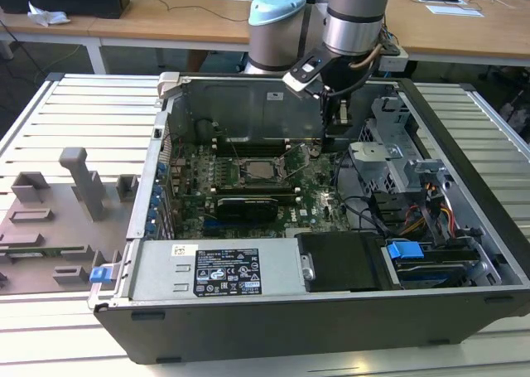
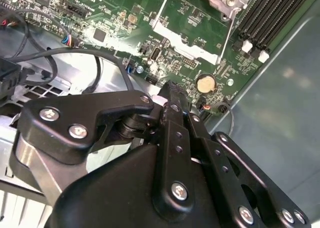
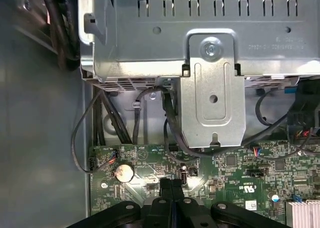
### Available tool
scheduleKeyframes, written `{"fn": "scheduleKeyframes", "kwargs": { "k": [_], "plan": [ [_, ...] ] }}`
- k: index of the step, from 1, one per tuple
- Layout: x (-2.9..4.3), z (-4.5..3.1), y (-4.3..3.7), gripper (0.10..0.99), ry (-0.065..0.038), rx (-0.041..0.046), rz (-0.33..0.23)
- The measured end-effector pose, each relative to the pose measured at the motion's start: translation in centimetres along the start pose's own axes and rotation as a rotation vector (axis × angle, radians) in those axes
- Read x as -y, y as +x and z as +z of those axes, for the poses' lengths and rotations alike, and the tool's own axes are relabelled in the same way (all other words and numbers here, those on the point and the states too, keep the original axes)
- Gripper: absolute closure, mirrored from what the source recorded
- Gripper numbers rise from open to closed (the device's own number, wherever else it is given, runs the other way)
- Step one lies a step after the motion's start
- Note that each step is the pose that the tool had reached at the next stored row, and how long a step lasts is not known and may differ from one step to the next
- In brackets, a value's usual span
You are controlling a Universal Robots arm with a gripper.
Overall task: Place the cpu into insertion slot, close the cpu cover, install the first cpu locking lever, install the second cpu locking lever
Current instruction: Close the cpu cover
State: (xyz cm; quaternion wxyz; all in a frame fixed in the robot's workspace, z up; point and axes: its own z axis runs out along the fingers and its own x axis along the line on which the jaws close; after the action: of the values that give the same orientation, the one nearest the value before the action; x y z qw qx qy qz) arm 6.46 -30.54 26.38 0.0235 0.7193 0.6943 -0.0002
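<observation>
Cpu (image 1: 263,171) is lying flat in the slot (image 1: 243,178), pale top facing up, near the middle of the board (image 1: 319,207). Cover (image 2: 186,41) seems to be standing open, tilting up off the slot on the side toward the gripper; its frame is too thin in the exterior view to be sure. A thin wire lever (image 2: 159,11) is running along one side of the cover in the second wrist view. Black memory slots (image 2: 262,20) are lying near the slot.

Gripper (image 3: 171,186) is hanging inside the case, well apart from the cpu, at the exterior view's right of the slot. Fingers (image 3: 164,188) are pressing together, clenched on nothing, tips pointing down at the board. A round coin battery (image 3: 123,172) is sitting on the board near the tips.

A metal cage (image 3: 212,102) is standing beyond the gripper in the first wrist view, with dark cables (image 3: 80,133) looping beneath it toward the board's edge.

Arm (image 1: 356,16) is reaching down into the open case (image 1: 248,327) from past its back wall. The case is resting on a slatted table (image 1: 83,95). A grey fixture plate (image 1: 50,219) with upright blocks is lying on the table at the exterior view's left of the case.
</observation>
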Motion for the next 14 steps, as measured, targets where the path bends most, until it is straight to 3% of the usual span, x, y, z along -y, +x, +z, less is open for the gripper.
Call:
{"fn": "scheduleKeyframes", "kwargs": {
  "k": [11, 14],
  "plan": [
    [1.06, 1.46, 0.01, 0.980, 0.000, 0.0000, 0.000],
    [2.17, 1.60, -0.02, 0.980, 0.000, 0.0000, 0.000]
  ]
}}
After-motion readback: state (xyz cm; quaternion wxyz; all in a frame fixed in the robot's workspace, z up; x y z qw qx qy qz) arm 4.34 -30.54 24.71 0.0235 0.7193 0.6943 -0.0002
